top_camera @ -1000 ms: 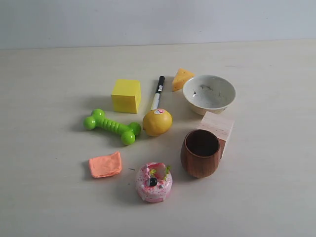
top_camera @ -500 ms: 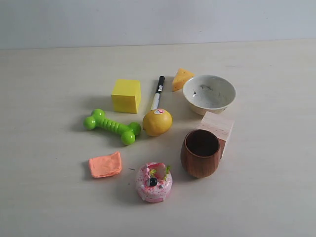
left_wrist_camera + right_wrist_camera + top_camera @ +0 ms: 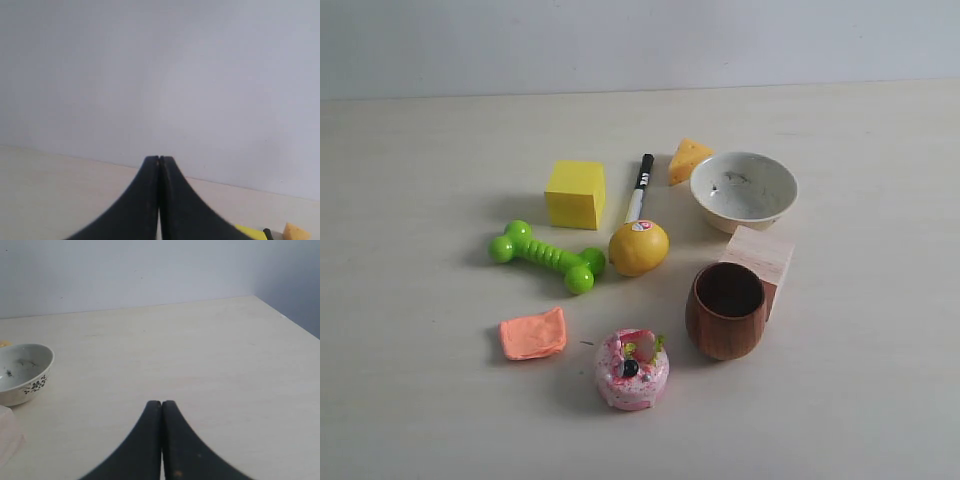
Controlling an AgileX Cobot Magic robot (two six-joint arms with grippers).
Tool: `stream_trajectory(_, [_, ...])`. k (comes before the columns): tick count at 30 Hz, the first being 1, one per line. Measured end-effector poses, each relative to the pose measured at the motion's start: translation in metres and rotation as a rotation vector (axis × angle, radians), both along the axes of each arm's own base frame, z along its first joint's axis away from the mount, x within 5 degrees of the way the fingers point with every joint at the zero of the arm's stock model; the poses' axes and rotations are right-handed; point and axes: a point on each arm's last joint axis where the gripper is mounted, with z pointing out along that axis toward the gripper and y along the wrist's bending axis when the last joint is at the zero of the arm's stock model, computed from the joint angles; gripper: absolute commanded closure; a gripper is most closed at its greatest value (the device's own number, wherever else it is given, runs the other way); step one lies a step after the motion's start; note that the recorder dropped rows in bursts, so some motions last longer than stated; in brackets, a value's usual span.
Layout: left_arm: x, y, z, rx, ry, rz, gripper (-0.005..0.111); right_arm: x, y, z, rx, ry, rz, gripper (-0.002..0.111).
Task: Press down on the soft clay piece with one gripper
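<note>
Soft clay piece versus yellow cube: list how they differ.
The soft clay piece is salmon-orange; the yellow cube is bright yellow. The soft clay piece lies flat and irregular; the yellow cube stands tall with straight edges. Both sit apart from their neighbours, touching nothing.

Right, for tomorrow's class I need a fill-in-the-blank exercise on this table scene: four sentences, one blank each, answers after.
1. In the exterior view, the soft clay piece lies left of the pink ____ toy.
2. One end of the marker points at the round yellow ____.
3. The wooden cup partly hides the pale wooden ____.
4. The left end effector and the right end effector are both ____.
Answers: cake; lemon; block; shut.
</note>
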Motion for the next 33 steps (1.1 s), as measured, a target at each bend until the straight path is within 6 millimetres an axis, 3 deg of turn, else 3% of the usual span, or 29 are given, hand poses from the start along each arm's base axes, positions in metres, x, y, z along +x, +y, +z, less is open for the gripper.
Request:
stream_trajectory(8, [0.034,-0.010,0.058,0.074,0.204,-0.101,0.107,0.000,0.000,0.000,0.000,0.000,0.000,0.108])
stream_trajectory(16, [0.088,-0.059,0.088,0.322,0.458,-0.462,0.107,0.000,0.000,0.000,0.000,0.000,0.000,0.108])
stream_trajectory(20, [0.120,-0.088,0.080,0.468,0.683,-0.710,0.107,0.000,0.000,0.000,0.000,0.000,0.000,0.108])
stream_trajectory(23, [0.150,-0.107,0.056,0.525,0.943,-0.904,0.107,0.000,0.000,0.000,0.000,0.000,0.000,0.108])
stream_trajectory(25, [0.163,-0.117,0.041,0.471,1.022,-0.955,0.107,0.000,0.000,0.000,0.000,0.000,0.000,0.108])
stream_trajectory(28, [0.178,-0.126,0.030,0.385,1.028,-0.956,0.107,0.000,0.000,0.000,0.000,0.000,0.000,0.108])
stream_trajectory(33, [0.185,-0.128,0.031,0.355,0.980,-0.928,0.107,0.000,0.000,0.000,0.000,0.000,0.000,0.108])
